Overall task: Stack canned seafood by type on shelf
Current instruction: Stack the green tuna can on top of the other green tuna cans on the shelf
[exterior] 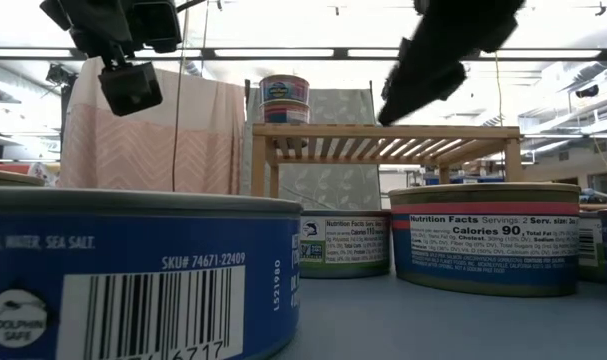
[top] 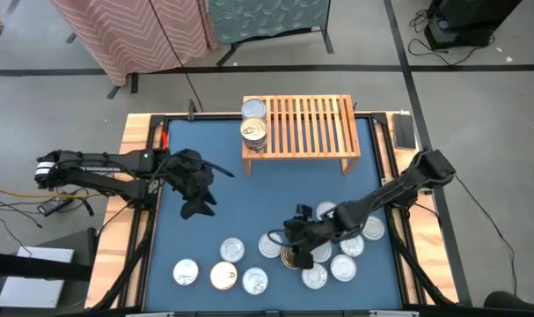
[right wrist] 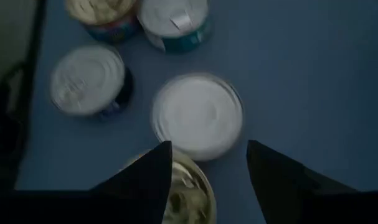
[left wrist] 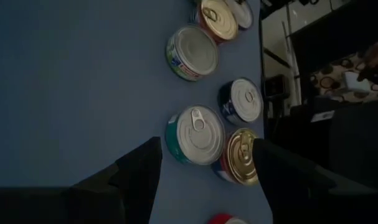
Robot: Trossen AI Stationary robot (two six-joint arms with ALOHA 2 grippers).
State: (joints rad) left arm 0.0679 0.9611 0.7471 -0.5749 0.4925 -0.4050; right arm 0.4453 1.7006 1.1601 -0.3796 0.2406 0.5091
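Down at the lower right, the right gripper (top: 295,239) hangs with fingers spread and empty over packed cans (top: 332,255), so closing now would meet only air, while the shelf (top: 306,123) up top holds at least three.

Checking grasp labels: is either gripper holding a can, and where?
Nothing held. Right gripper open above loose round tins; left gripper open, empty.
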